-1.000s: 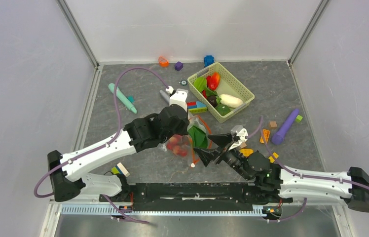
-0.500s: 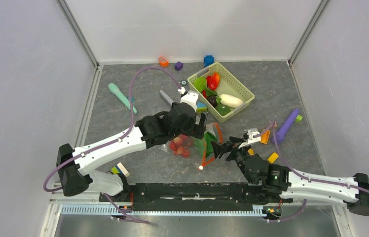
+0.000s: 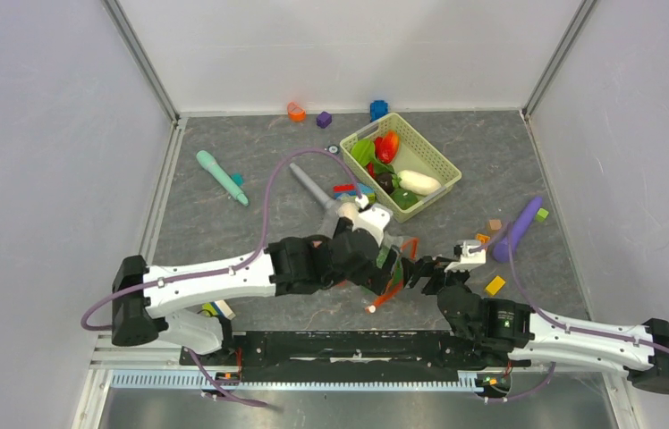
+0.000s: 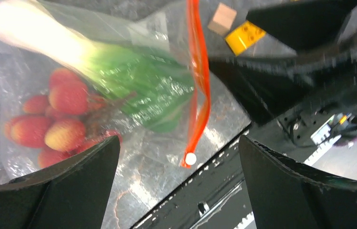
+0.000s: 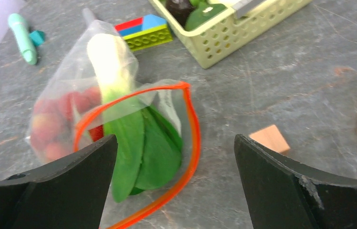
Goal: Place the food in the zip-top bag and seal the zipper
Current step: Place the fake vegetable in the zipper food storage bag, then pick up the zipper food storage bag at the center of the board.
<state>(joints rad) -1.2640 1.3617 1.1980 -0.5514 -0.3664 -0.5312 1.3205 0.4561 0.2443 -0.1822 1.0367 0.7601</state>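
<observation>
The zip-top bag [image 5: 67, 81] lies on the table with its mouth gaping. Inside are the bok choy [image 5: 133, 143], its leaves just inside the mouth, and red berries [image 5: 52, 124]. The orange-red zipper [image 5: 193, 138] forms an open loop, and its white slider [image 4: 191, 159] sits at the near end. My left gripper [image 4: 177, 143] hovers open above the bag, holding nothing. My right gripper [image 5: 174, 140] is open just right of the mouth, facing it. More food, a white radish [image 3: 419, 182] and an orange-red piece [image 3: 389, 145], lies in the basket [image 3: 438, 152].
A wooden cube [image 5: 269, 138] and a yellow block [image 3: 495, 285] lie right of the bag. Stacked coloured blocks [image 5: 143, 31] sit between bag and basket. A teal stick [image 3: 221, 176], a grey stick [image 3: 311, 189] and a purple stick [image 3: 517, 229] lie around.
My left gripper has opened, let go of the bag and swung right and nearer over it. The right gripper has drawn back to the right. The bag has shifted right.
</observation>
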